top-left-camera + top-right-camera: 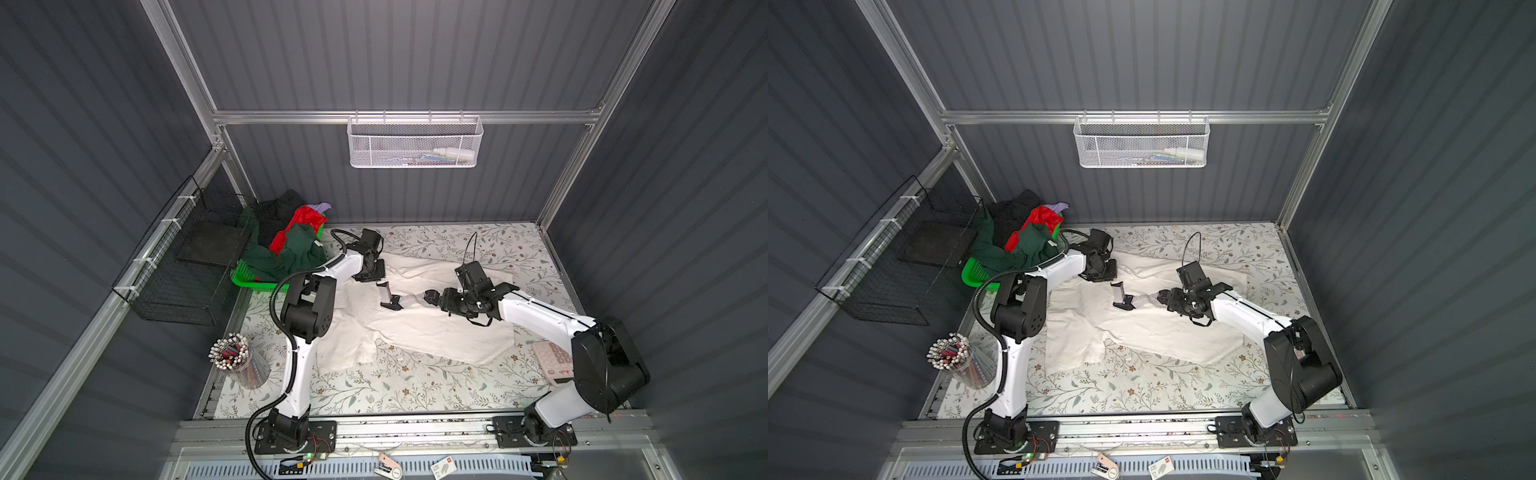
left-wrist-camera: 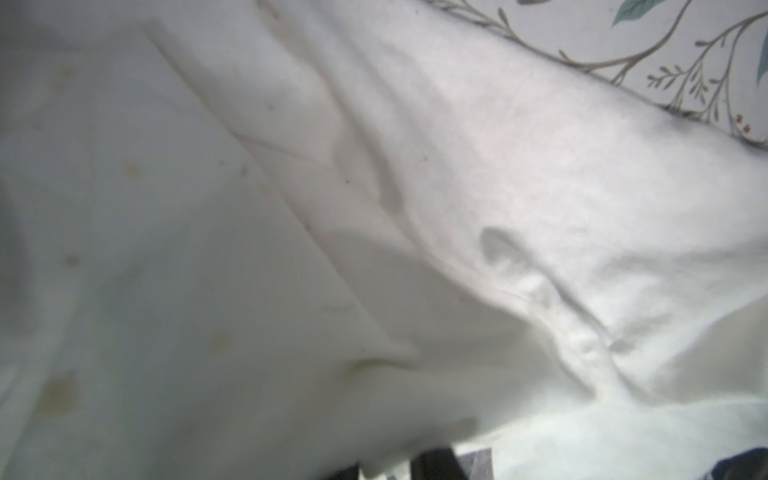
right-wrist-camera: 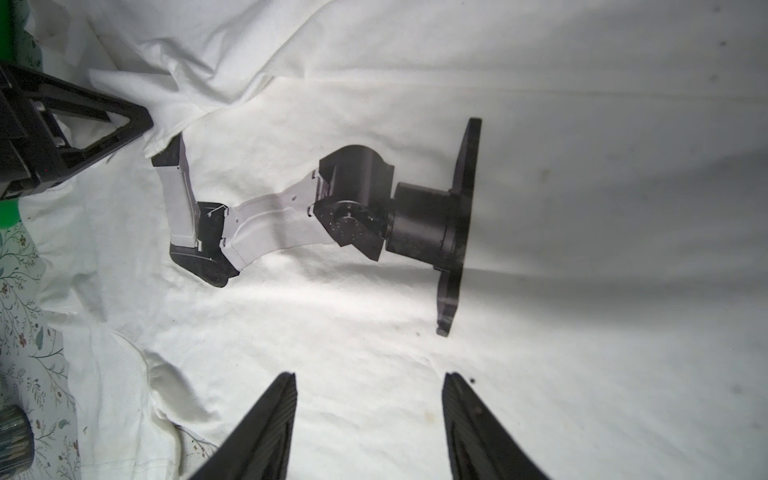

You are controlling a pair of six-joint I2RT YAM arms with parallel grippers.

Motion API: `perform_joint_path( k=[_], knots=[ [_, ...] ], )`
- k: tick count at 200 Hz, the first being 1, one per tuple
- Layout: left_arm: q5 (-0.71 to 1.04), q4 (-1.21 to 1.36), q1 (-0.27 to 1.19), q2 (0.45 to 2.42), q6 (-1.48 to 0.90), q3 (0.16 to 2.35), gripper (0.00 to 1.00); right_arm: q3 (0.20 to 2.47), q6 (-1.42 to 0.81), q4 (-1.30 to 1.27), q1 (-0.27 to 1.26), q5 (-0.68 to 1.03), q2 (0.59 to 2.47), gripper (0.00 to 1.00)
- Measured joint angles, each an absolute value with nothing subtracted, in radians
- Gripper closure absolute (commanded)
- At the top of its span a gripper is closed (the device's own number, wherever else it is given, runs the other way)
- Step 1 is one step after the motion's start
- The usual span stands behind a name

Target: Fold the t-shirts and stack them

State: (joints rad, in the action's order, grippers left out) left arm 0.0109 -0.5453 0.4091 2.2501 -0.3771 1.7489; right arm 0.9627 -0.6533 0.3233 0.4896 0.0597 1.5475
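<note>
Shirt [image 1: 436, 332] spread mid-table [image 1: 415, 390], print [image 3: 353, 208] up, long axis roughly 9–3 o'clock in top view, sleeves toward 9. Left gripper [image 3: 143, 120] at shirt's 10 o'clock edge, seemingly clenched on raised cloth; nearer arm. Right gripper [image 3: 370, 399] released, hovering above print, wrist pitched down.

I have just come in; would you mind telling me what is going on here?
Two robot arms are working on a cream-white t-shirt, spread print-up on the floral table. The left gripper is down at the shirt's edge on the side of the green basket; whether it has pinched the cloth is unclear. The right gripper hovers open over the shirt by its print. The other shirts sit piled in the basket, unfolded.
</note>
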Motion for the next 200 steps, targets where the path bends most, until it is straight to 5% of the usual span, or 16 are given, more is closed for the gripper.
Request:
perform_joint_path(
  k=[17,144,156,172,200],
  knots=[
    [0.010,-0.551,0.409,2.250,-0.375,1.750,1.00,0.961,-0.651,0.327,0.490,0.052,1.545,0.41],
    [0.144,-0.665,0.409,2.044,-0.353,1.695,1.00,0.877,-0.646,0.424,0.484,-0.034,1.394,0.42],
    [0.153,-0.678,0.409,2.044,-0.345,1.690,0.86,0.872,-0.647,0.438,0.480,-0.040,1.382,0.42],
    [0.162,-0.701,0.409,2.044,-0.332,1.679,0.52,0.858,-0.647,0.449,0.474,-0.050,1.357,0.41],
    [0.161,-0.712,0.409,2.044,-0.323,1.639,0.43,0.831,-0.651,0.476,0.452,-0.053,1.309,0.39]
  ],
)
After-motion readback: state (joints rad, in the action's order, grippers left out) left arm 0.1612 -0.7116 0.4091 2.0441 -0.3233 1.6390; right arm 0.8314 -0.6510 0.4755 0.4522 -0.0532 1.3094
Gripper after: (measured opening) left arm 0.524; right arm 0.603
